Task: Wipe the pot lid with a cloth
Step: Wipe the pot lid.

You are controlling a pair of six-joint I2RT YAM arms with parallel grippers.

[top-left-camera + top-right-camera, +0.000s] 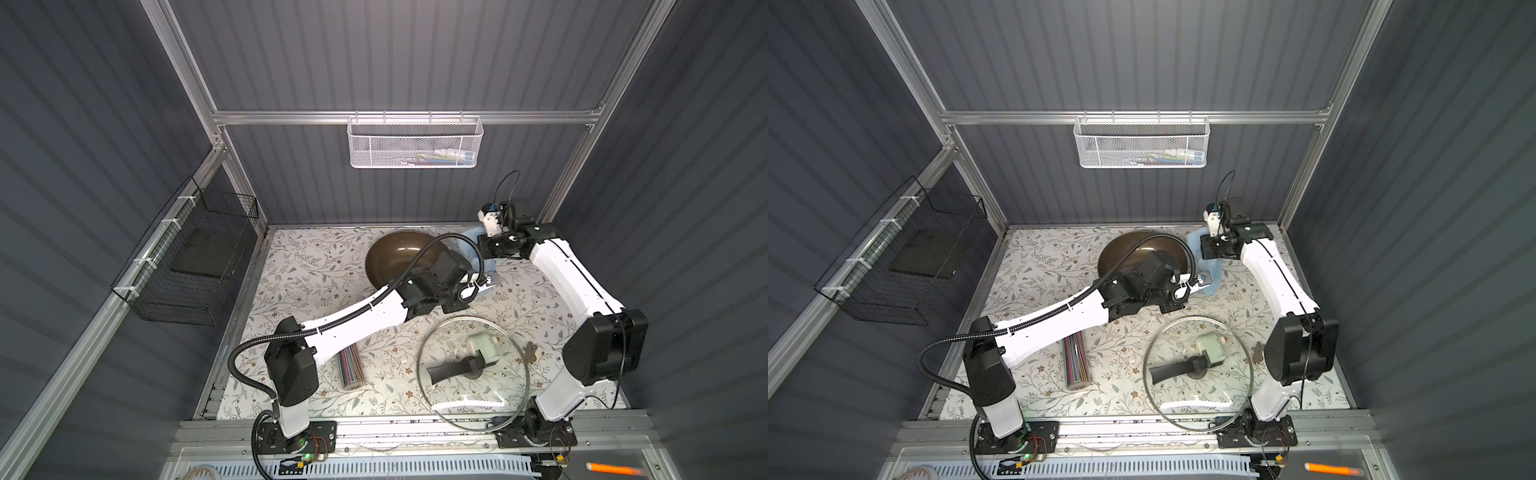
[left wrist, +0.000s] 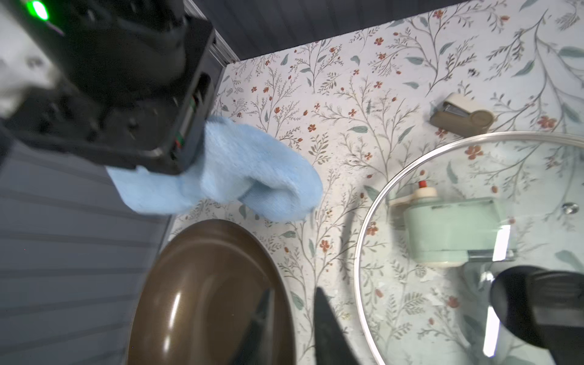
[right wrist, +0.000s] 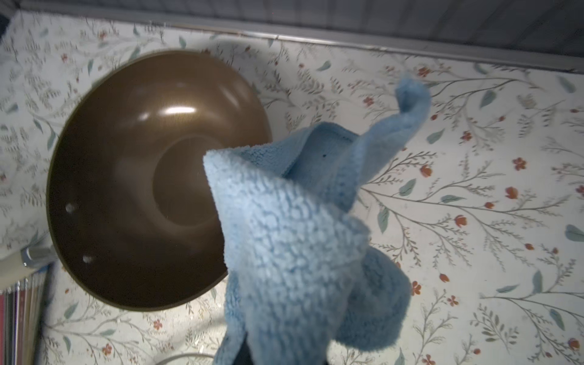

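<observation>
Grey ribbed walls enclosed a floral-patterned surface (image 1: 316, 266). The cloth (image 3: 294, 240) was held pinched in the fully closed right claw (image 3: 246, 352) and hung bunched beneath it, just beside the brown pan (image 3: 142, 177). The left claw (image 2: 293, 303) was seen part-open and empty, near the hanging cloth. The pot lid (image 1: 453, 399) lay well apart from both claws, toward the arm bases.

Fetching was judged done, and wiping had not been started. Next, the cloth would need to be carried over and lowered onto the glass beside the handle.

Open surface lay between claw and lid. A wall stood close behind the right claw, and the lid's rim appeared to overhang the surface's front edge.
</observation>
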